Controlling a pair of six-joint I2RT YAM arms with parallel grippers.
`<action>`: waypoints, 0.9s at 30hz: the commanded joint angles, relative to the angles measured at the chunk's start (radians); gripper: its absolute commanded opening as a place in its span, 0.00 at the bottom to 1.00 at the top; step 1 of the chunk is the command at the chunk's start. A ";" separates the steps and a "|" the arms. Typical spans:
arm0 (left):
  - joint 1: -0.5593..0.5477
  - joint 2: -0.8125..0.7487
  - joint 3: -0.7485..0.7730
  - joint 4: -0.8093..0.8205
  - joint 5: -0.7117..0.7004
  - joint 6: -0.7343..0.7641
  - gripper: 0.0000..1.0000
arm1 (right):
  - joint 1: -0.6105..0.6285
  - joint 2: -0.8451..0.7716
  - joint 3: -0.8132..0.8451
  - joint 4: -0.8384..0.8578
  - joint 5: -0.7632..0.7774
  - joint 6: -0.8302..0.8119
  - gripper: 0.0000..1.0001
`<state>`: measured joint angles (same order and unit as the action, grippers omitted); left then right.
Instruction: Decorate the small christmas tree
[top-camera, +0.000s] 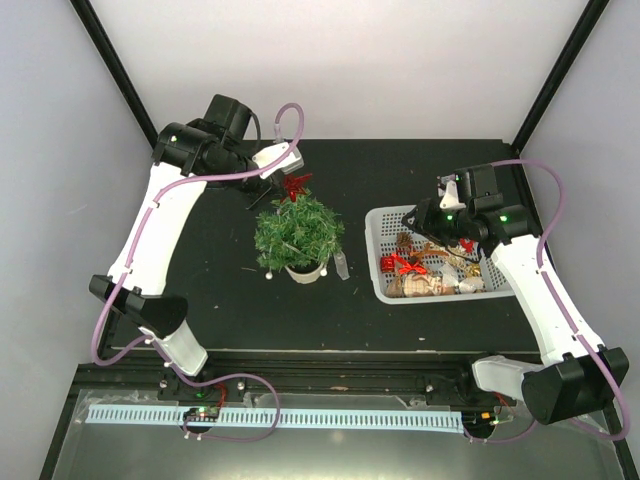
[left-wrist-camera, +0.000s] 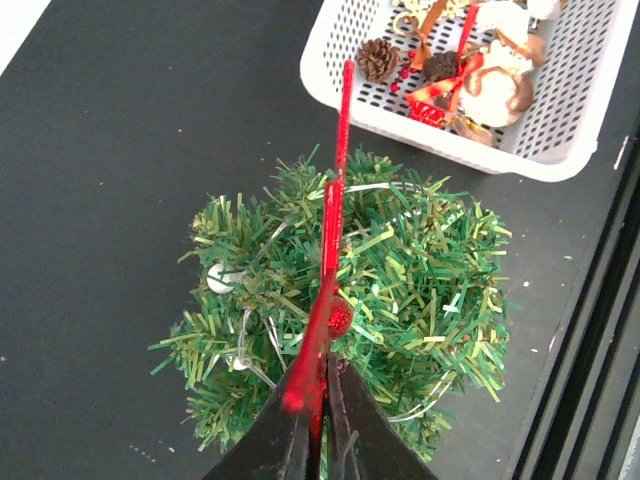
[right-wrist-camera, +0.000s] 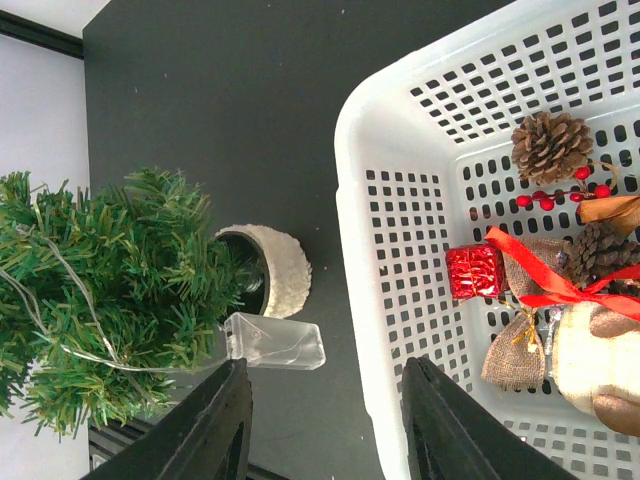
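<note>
Top external view, left to right. Left arm (top-camera: 150, 225) stretched from the table's (top-camera: 200, 290) near left corner toward its far edge, wrist turned right. Left gripper (top-camera: 288, 177) pinching a red star (top-camera: 297, 186) just over the top of the small christmas tree (top-camera: 298, 232), mid-table. Right arm (top-camera: 540, 290) folded over the basket (top-camera: 372, 250) near the right edge. Right gripper (top-camera: 416, 222) with fingers spread, nothing between them, above the basket's left side and well apart from the tree.

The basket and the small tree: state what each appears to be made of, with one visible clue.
The basket looks like moulded white plastic: smooth, with a grid of holes. The small christmas tree is probably synthetic: flat green strip needles.
</note>
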<state>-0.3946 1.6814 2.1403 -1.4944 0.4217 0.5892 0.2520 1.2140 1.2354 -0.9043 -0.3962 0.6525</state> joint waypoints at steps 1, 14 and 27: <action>-0.020 -0.032 0.020 0.005 -0.074 0.036 0.07 | 0.004 -0.020 -0.001 0.008 -0.010 -0.010 0.44; -0.039 -0.064 0.019 0.033 -0.115 0.037 0.48 | 0.004 -0.020 -0.013 0.018 -0.010 -0.008 0.44; 0.036 -0.134 -0.095 0.016 -0.155 0.067 0.88 | 0.004 0.016 0.030 -0.004 0.017 -0.034 0.47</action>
<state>-0.4076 1.6016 2.0872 -1.4792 0.2794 0.6392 0.2520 1.2156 1.2312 -0.9054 -0.3946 0.6422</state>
